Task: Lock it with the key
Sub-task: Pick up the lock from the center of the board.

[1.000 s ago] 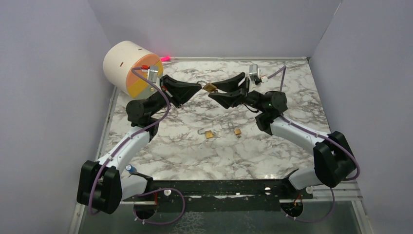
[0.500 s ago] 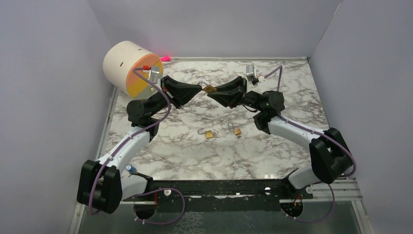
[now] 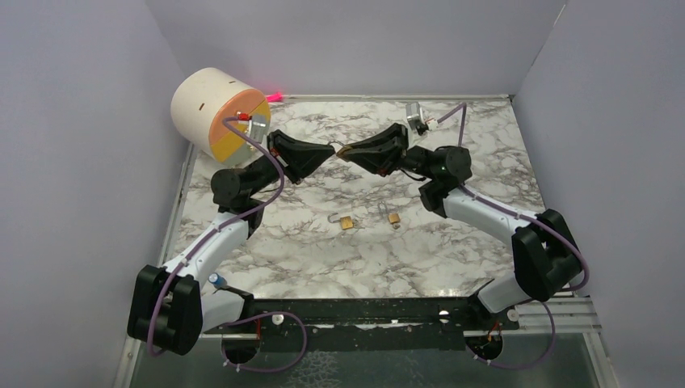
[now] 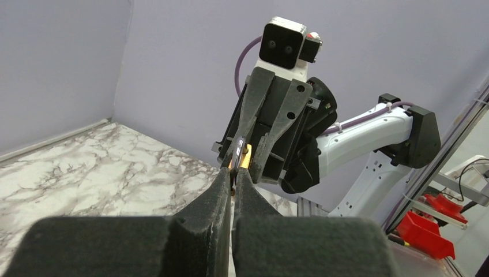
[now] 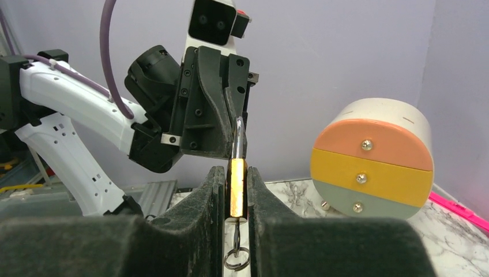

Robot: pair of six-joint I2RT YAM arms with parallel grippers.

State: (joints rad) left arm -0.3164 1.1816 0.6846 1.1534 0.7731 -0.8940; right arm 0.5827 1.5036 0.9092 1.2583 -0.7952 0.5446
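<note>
A small brass padlock (image 5: 236,190) hangs in the air between both grippers, above the back middle of the marble table (image 3: 307,250). My right gripper (image 5: 235,173) is shut on its brass body. The steel shackle (image 5: 238,135) points away from it into my left gripper (image 4: 233,173), which is shut on that shackle. A key (image 5: 236,231) with a wire ring (image 5: 235,257) sticks out of the body's near end, between the right fingers. In the top view the two grippers meet tip to tip at the padlock (image 3: 339,150).
Two more brass padlocks (image 3: 346,222) (image 3: 394,217) lie on the table in front of the arms. A large cream cylinder (image 3: 216,113) with an orange, yellow and grey face stands at the back left, next to the left arm. Walls close three sides.
My right gripper has moved left onto the padlock and closed from open onto its body. The left gripper has stayed shut on the shackle, nearly still.
</note>
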